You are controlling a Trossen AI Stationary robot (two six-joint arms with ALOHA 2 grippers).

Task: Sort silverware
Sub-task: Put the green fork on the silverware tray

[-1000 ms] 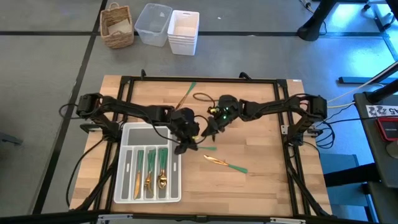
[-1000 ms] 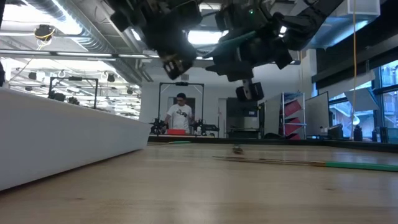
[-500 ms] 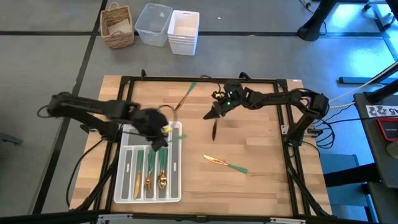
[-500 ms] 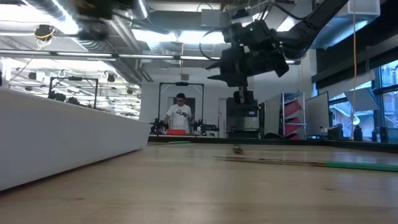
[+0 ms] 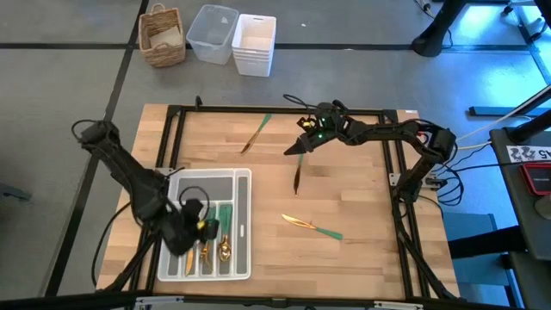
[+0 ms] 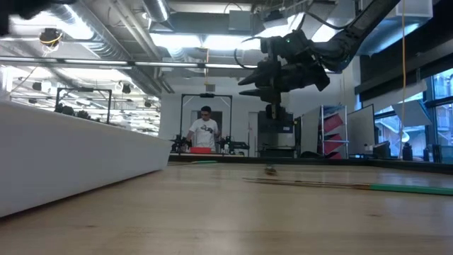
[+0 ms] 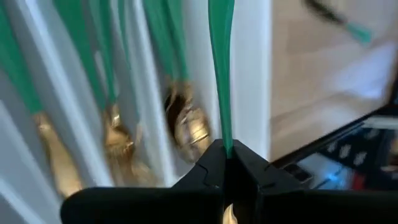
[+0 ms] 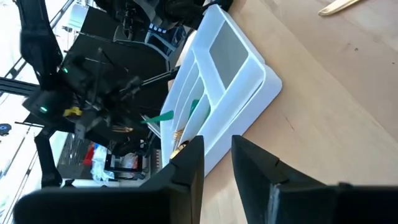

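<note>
Over tray (image 5: 244,185) | left end effector (image 5: 205,226) clamps green-handled utensil (image 7: 221,68) | right end effector (image 5: 295,148) aloft

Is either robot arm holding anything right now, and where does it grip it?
The left end effector pinches a piece of silverware by its green handle; the right one holds nothing.

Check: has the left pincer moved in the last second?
Yes. The left pincer swung from mid-table, beside the right pincer, to over the white tray, gripping a green-handled utensil.
</note>
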